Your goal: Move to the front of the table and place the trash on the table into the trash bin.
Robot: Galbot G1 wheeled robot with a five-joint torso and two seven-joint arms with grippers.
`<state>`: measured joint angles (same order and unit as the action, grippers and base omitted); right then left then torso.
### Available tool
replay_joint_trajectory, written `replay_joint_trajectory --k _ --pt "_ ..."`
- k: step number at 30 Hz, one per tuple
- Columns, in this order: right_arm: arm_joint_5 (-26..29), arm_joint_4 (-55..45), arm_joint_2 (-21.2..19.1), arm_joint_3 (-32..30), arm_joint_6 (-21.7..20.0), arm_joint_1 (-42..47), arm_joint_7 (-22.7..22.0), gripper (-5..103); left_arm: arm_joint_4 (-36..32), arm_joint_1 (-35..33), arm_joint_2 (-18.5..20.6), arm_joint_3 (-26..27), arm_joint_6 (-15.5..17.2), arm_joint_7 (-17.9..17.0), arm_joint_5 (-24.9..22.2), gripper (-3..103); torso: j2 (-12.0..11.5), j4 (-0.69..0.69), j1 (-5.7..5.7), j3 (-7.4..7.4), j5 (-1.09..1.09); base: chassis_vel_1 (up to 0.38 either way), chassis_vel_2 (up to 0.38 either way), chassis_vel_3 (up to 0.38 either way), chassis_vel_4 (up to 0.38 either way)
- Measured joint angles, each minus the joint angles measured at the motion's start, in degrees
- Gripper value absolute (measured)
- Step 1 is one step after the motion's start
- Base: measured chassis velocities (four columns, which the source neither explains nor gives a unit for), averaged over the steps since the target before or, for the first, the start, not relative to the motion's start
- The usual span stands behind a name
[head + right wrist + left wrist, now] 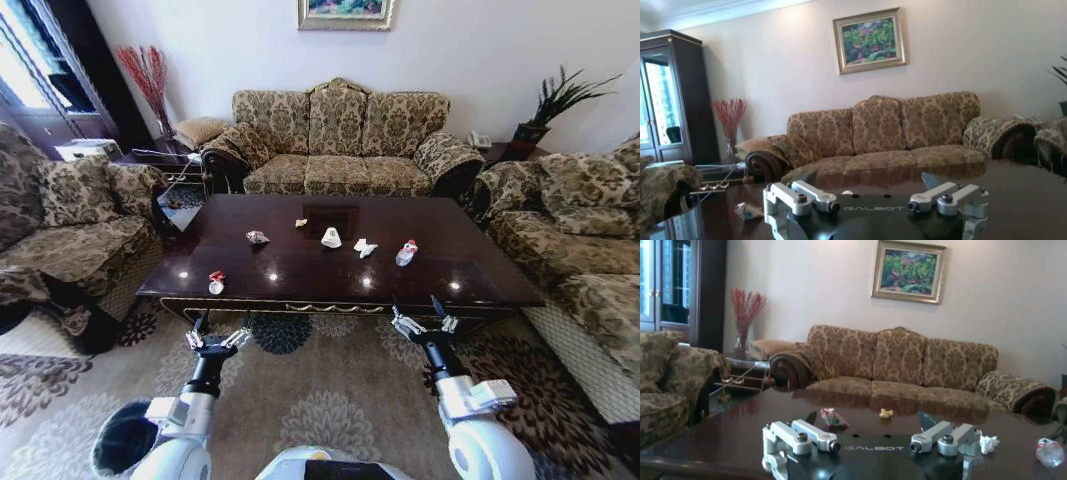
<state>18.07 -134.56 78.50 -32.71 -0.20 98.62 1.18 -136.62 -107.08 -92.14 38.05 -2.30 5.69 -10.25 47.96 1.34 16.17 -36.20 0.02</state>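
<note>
The crushed can (216,283) is found lower left on the table (480,275), just above the left gripper (218,331), jaws spread and empty, so that arm's nearer than the equally spread right gripper (424,313), with the trash bin (122,438) bottom left.

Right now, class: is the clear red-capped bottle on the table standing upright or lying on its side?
Lying on its side. In the head view the bottle rests lengthwise on the table, red cap pointing toward the sofa.
</note>
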Motion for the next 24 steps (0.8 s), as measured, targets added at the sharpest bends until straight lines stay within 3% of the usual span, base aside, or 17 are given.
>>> replay_joint_trajectory --k 7,24 --pt "0.16 1.23 -0.14 -0.08 1.35 0.07 -0.04 100 1.49 0.3 0.0 1.36 -0.01 -0.88 -0.54 99 0.04 -0.01 -0.05 0.03 -0.01 0.11 -0.141 -0.119 0.116" --pt "-0.41 5.04 0.34 -0.17 2.23 -0.14 1.86 100 5.56 -0.35 -0.01 3.16 -1.16 -2.66 -0.53 99 0.0 0.0 -0.01 0.0 -0.02 -0.004 0.012 0.004 -0.012"
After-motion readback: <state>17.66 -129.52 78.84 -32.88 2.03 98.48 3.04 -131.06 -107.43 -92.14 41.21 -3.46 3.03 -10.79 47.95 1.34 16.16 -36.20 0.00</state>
